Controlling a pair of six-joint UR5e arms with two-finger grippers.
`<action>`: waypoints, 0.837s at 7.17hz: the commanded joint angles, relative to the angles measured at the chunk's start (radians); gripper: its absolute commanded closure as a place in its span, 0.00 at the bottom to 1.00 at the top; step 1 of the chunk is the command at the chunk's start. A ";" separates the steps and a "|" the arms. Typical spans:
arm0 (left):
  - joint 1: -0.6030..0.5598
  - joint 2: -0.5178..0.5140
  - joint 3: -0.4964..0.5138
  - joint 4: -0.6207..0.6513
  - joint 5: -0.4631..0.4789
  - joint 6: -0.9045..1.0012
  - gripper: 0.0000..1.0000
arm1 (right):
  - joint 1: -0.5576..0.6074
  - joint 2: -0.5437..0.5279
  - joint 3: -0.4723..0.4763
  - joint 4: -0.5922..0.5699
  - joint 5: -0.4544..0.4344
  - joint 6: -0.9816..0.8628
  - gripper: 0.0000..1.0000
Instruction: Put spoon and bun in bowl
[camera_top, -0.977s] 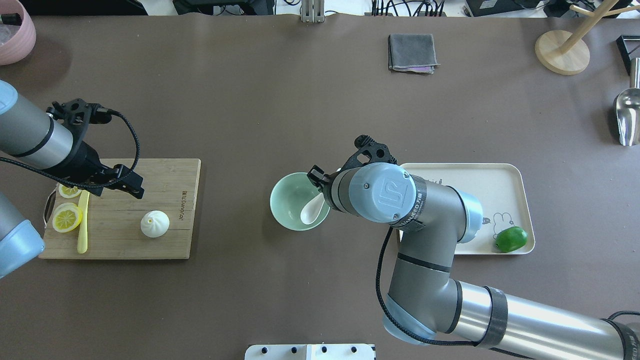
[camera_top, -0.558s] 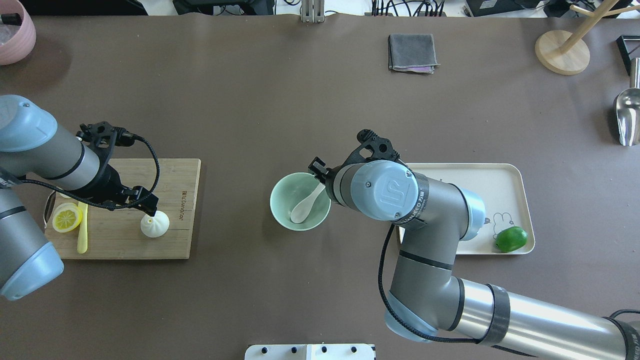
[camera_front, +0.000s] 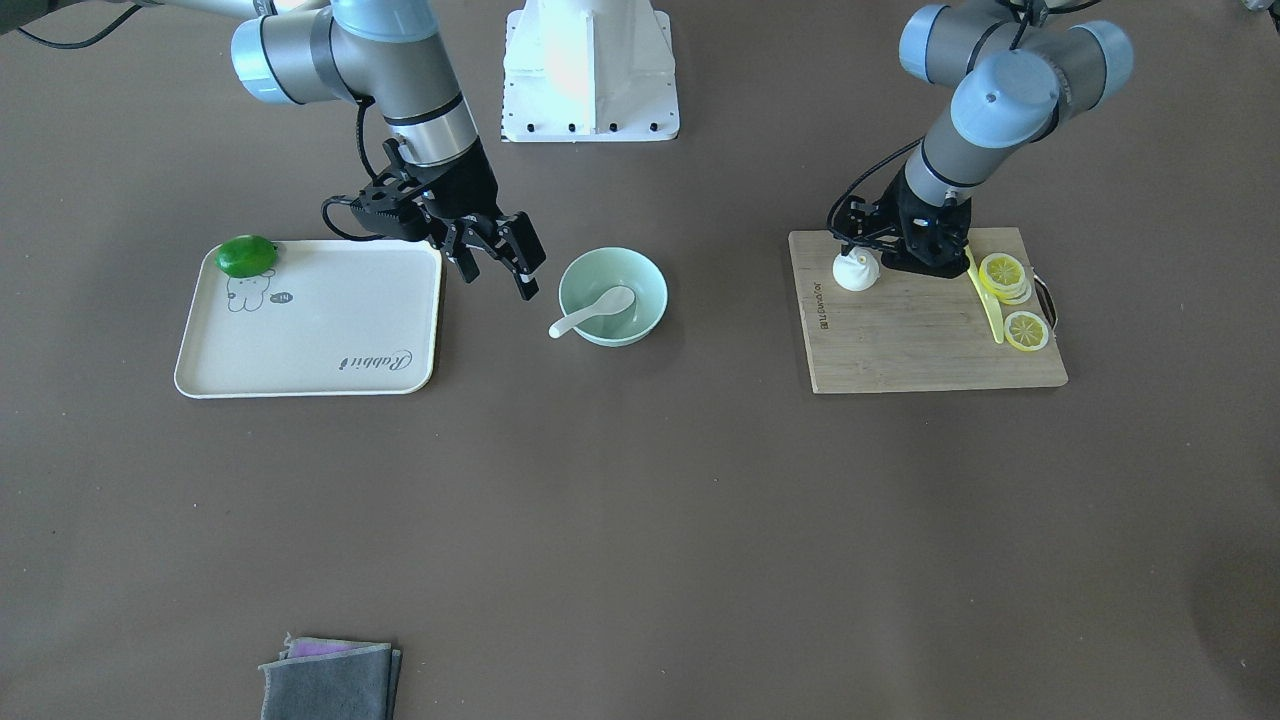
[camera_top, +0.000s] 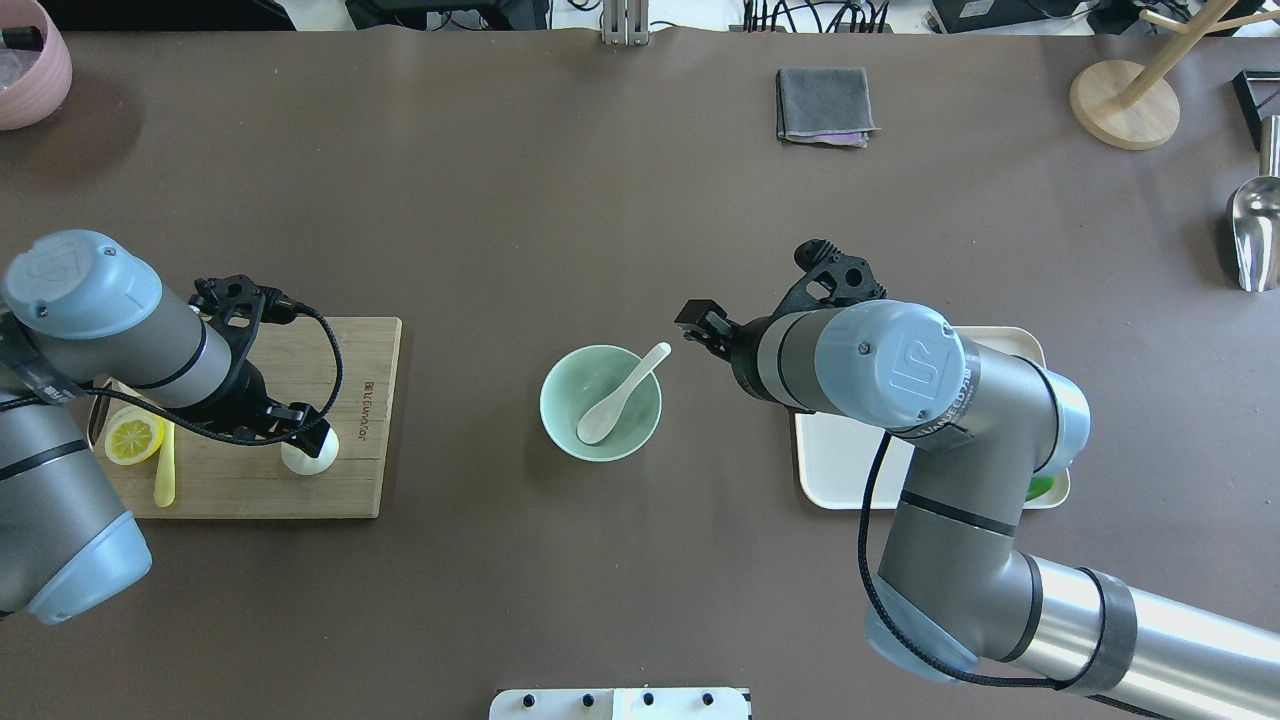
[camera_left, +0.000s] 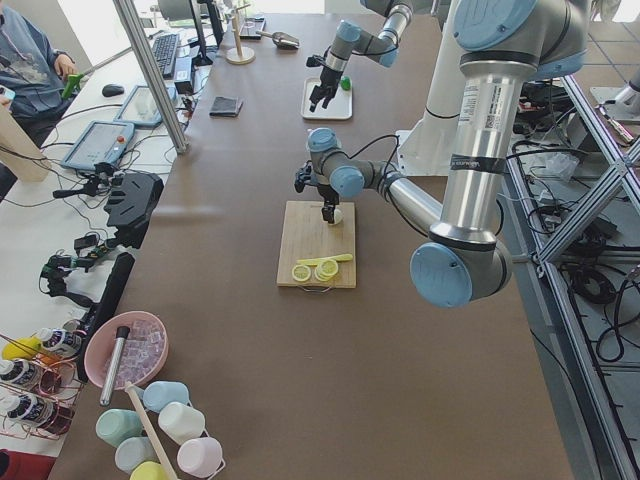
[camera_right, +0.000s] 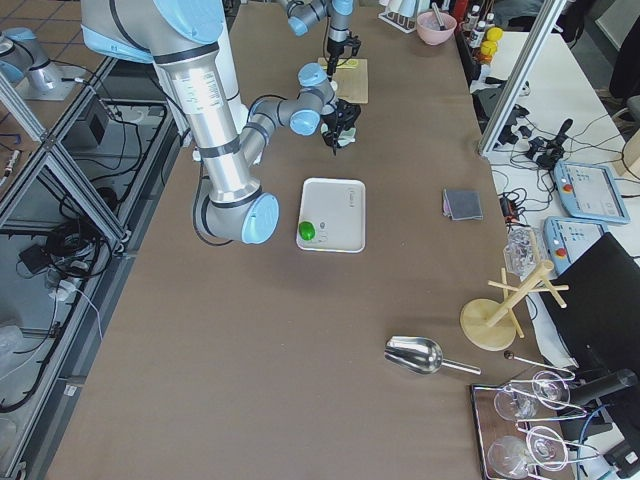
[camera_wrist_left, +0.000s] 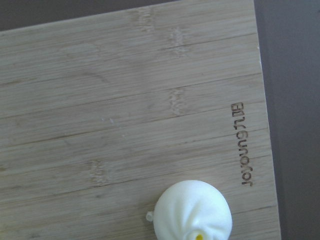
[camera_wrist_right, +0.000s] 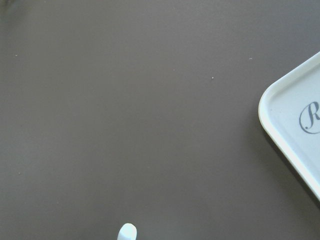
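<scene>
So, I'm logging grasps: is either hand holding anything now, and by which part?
Right hand: open, nothing held; the spoon lies loose in the bowl. Left hand: down at the bun, but not gripping it yet.

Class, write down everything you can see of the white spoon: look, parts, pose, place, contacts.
The spoon is white, glossy and ceramic-looking, with a deep oval scoop and short thick handle. It lies tilted in the mint-green bowl, scoop down inside, handle resting on the rim and jutting past it. The open right gripper is apart; nothing holds it.
</scene>
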 joint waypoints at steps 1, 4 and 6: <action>0.017 -0.003 0.002 -0.002 0.006 -0.028 0.41 | 0.007 -0.030 0.010 0.002 0.008 -0.023 0.00; 0.020 -0.016 0.011 -0.002 0.008 -0.036 0.82 | 0.010 -0.032 0.007 0.000 0.008 -0.037 0.00; 0.020 -0.020 -0.004 -0.002 0.006 -0.041 1.00 | 0.018 -0.032 0.008 0.000 0.014 -0.040 0.00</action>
